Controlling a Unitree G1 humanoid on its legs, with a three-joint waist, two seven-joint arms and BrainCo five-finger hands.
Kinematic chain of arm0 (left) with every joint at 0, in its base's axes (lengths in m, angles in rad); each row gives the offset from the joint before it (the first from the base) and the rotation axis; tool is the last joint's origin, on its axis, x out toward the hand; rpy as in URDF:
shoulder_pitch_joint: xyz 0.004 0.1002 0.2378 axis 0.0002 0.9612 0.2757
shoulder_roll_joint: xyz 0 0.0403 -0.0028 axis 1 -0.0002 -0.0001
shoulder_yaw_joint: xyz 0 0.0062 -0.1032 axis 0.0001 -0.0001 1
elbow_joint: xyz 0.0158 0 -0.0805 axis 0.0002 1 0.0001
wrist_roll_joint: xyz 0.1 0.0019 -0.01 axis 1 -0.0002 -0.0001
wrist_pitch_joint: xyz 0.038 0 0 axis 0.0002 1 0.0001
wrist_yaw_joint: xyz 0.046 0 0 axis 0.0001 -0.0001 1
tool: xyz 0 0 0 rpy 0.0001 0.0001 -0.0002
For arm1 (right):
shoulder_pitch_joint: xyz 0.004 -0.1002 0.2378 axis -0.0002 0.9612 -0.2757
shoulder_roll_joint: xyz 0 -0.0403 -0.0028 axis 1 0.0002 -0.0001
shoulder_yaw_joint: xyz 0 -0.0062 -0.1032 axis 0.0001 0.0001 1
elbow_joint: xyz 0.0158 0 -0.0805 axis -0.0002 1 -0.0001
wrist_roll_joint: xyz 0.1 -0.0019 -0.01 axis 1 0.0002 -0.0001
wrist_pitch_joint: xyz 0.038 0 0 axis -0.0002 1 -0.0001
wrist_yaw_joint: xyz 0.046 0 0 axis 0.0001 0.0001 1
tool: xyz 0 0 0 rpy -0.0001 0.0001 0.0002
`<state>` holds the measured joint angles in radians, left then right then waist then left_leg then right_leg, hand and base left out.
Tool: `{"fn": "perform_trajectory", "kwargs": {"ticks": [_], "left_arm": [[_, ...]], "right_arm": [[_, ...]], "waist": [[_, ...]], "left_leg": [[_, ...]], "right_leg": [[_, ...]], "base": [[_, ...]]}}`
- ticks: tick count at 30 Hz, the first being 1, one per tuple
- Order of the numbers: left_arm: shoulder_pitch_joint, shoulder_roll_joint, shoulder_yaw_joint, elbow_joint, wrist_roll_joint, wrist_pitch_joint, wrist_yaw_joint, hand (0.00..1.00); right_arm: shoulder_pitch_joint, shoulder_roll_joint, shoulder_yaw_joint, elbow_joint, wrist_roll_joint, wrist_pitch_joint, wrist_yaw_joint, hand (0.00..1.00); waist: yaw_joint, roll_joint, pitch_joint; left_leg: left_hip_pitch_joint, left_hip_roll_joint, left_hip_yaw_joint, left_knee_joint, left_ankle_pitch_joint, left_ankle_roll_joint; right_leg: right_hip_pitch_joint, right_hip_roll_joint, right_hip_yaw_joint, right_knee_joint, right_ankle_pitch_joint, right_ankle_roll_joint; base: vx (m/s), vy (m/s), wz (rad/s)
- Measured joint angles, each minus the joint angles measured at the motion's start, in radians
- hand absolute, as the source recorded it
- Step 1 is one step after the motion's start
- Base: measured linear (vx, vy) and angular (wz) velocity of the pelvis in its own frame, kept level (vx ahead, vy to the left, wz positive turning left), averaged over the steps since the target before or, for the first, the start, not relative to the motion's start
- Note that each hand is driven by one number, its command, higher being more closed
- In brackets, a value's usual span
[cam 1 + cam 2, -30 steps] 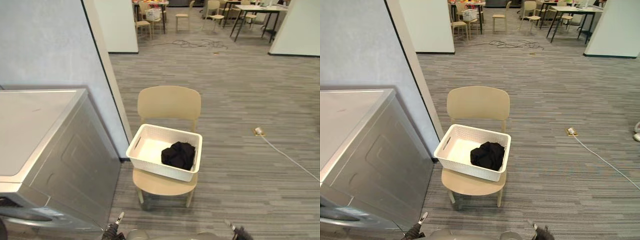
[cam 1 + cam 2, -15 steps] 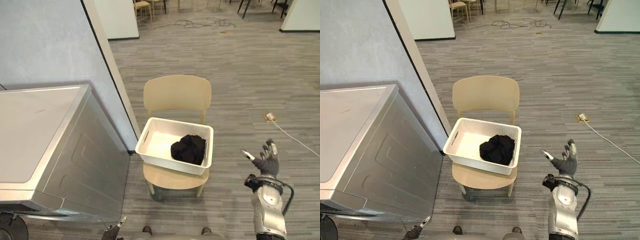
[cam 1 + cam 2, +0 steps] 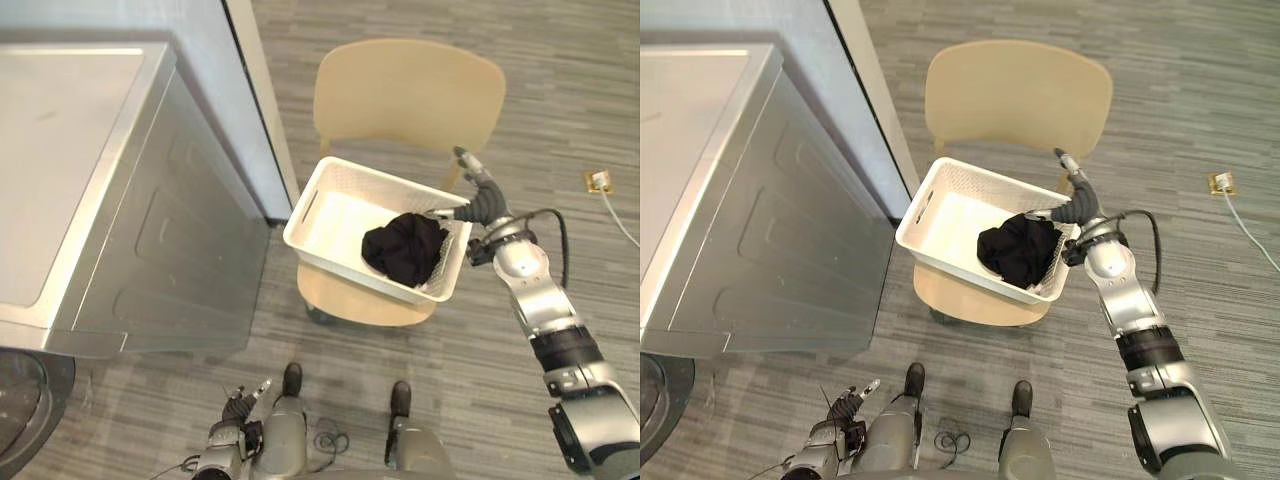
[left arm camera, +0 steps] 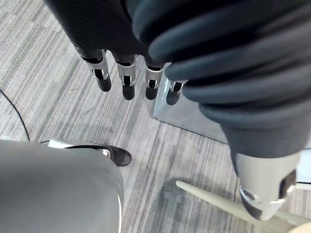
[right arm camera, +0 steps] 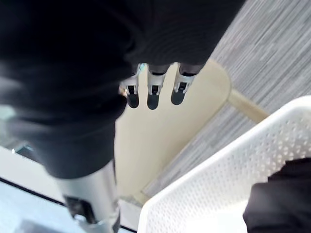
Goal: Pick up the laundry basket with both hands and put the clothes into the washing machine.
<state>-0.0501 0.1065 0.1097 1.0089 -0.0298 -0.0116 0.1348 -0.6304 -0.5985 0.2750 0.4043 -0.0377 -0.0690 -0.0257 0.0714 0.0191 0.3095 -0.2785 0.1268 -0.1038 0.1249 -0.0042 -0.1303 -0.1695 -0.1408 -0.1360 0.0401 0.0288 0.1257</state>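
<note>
While fingers (image 5: 152, 97) extend, right hand (image 3: 483, 202) hovers beside basket (image 3: 370, 176).

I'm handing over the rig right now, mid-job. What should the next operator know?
Right hand: open, fingers straight, at the right rim of the laundry basket; contact unclear.
Left hand: open, hanging low over the floor, away from the basket.
Basket sits on the chair seat, black clothes inside, washing machine to its left.
Done: nothing lifted.
Left: grip both sides, lift, load the clothes.
</note>
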Motion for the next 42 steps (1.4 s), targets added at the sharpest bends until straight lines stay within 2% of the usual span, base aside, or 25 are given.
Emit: {"fn": "perform_trajectory", "kwargs": {"ticks": [3, 8, 11, 14, 22, 28, 29, 33, 37, 38, 42], "left_arm": [[-0.012, 0.027, -0.001, 0.000, 0.000, 0.001, 0.002, 0.00], [-0.040, 0.043, -0.031, -0.002, -0.020, 0.000, 0.020, 0.00], [-0.058, 0.044, -0.047, -0.033, -0.071, -0.011, 0.023, 0.00], [-0.076, 0.045, -0.078, -0.062, -0.115, -0.024, 0.027, 0.00], [-0.090, 0.048, -0.108, -0.096, -0.157, -0.043, 0.045, 0.00], [-0.114, 0.043, -0.118, -0.095, -0.177, -0.046, 0.050, 0.00], [-0.122, 0.041, -0.118, -0.094, -0.190, -0.046, 0.056, 0.00], [-0.133, 0.015, -0.102, -0.109, -0.217, -0.059, 0.073, 0.00], [-0.143, -0.008, -0.094, -0.168, -0.243, -0.070, 0.090, 0.00], [-0.153, -0.024, -0.094, -0.181, -0.246, -0.073, 0.090, 0.00], [-0.173, -0.050, -0.084, -0.205, -0.253, -0.074, 0.090, 0.00]], "right_arm": [[-0.046, -0.022, 0.066, 0.042, -0.014, 0.001, 0.022, 0.00], [-0.113, -0.042, 0.136, 0.123, -0.054, 0.003, 0.033, 0.00], [-0.169, -0.046, 0.151, 0.215, -0.083, 0.006, 0.029, 0.00], [-0.204, -0.064, 0.147, 0.289, -0.090, 0.014, 0.016, 0.00], [-0.280, -0.082, 0.085, 0.429, -0.100, 0.036, -0.043, 0.00], [-0.354, -0.105, 0.079, 0.496, -0.101, 0.036, -0.083, 0.00], [-0.367, -0.108, 0.078, 0.504, -0.101, 0.036, -0.091, 0.00], [-0.386, -0.102, 0.078, 0.507, -0.100, 0.042, -0.127, 0.00], [-0.393, -0.098, 0.074, 0.428, -0.100, 0.045, -0.156, 0.00], [-0.393, -0.089, 0.072, 0.410, -0.100, 0.044, -0.172, 1.00], [-0.380, -0.036, 0.058, 0.394, -0.100, 0.042, -0.192, 1.00]], "waist": [[0.000, -0.018, 0.047], [0.001, -0.024, 0.077], [0.007, -0.026, 0.102], [0.023, -0.022, 0.126], [0.027, -0.017, 0.141], [0.057, 0.012, 0.157], [0.059, 0.019, 0.161], [0.084, 0.020, 0.161], [0.080, 0.020, 0.161], [0.080, 0.020, 0.161], [0.074, 0.018, 0.162]], "left_leg": [[-0.013, 0.000, 0.002, 0.017, -0.001, 0.001], [-0.059, 0.001, 0.004, 0.045, -0.002, 0.003], [-0.092, -0.001, 0.000, 0.071, -0.006, 0.008], [-0.126, 0.001, -0.003, 0.088, -0.005, 0.008], [-0.248, -0.002, -0.019, 0.102, 0.014, 0.008], [-0.345, -0.005, -0.035, 0.122, 0.020, 0.010], [-0.374, -0.007, -0.041, 0.122, 0.026, 0.011], [-0.437, -0.007, -0.050, 0.119, 0.036, 0.008], [-0.492, -0.007, -0.061, 0.122, 0.044, 0.007], [-0.505, -0.007, -0.061, 0.126, 0.045, 0.008], [-0.518, -0.005, -0.076, 0.140, 0.045, 0.007]], "right_leg": [[-0.013, 0.000, 0.003, 0.009, 0.005, 0.000], [-0.048, 0.001, 0.003, 0.009, 0.030, -0.005], [-0.066, 0.002, 0.003, 0.010, 0.032, -0.005], [-0.094, 0.006, 0.006, 0.010, 0.045, -0.007], [-0.203, 0.008, -0.001, 0.011, 0.065, -0.006], [-0.279, 0.009, -0.015, 0.011, 0.076, -0.010], [-0.301, 0.008, -0.026, 0.011, 0.077, -0.010], [-0.370, 0.007, -0.034, 0.027, 0.077, -0.010], [-0.432, 0.004, -0.058, 0.065, 0.075, -0.013], [-0.450, 0.001, -0.062, 0.082, 0.070, -0.015], [-0.465, -0.002, -0.085, 0.129, 0.039, -0.021]], "base": [[-0.01, -0.002, -0.03], [-0.07, 0.008, -0.03], [-0.09, 0.001, 0.02], [-0.12, -0.016, -0.05], [-0.05, -0.010, 0.03], [0.01, 0.005, 0.05], [-0.01, 0.034, 0.17], [0.00, 0.018, 0.04], [-0.01, 0.034, 0.07], [-0.01, 0.032, 0.05], [0.00, 0.012, 0.11]]}}
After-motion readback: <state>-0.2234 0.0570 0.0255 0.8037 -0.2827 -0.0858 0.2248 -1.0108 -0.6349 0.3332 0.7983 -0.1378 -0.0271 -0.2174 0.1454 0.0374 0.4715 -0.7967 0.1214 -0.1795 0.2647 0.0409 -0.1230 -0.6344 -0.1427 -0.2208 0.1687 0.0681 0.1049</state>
